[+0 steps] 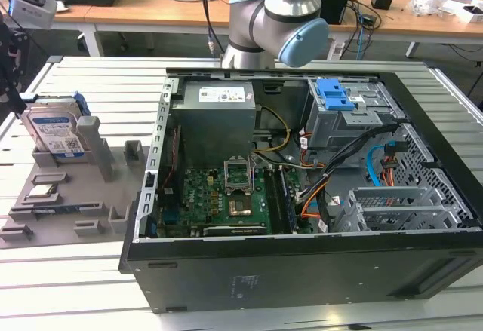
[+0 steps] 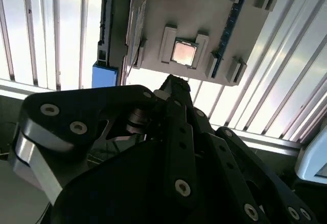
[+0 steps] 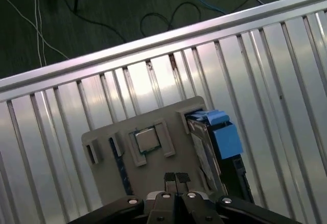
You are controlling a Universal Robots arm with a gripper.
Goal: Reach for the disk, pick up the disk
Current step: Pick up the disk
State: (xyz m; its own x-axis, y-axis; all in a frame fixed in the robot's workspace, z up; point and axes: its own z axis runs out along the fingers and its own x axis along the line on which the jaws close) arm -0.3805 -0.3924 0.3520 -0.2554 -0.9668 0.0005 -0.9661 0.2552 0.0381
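The disk [image 1: 53,131] stands on edge in a slot of a grey holder [image 1: 90,188] at the exterior view's left. It is silver-grey with a white-and-blue label and a bright blue bracket. In the first wrist view the disk [image 3: 214,140] shows edge-on beside the holder [image 3: 168,119]. The second wrist view shows the disk's [image 2: 104,35] dark side and a blue bracket corner. My black gripper [image 1: 15,108] hangs above the holder's outer side, apart from the disk. Its fingertips are together and hold nothing in both wrist views [image 3: 176,178] [image 2: 173,83].
A small square processor chip [image 3: 147,140] [image 2: 184,53] lies in a pocket of the holder, close below the fingertips. An open computer case [image 1: 302,188] with a blue-latched drive cage [image 1: 336,97] takes up the middle and right of the slatted metal table [image 1: 90,75].
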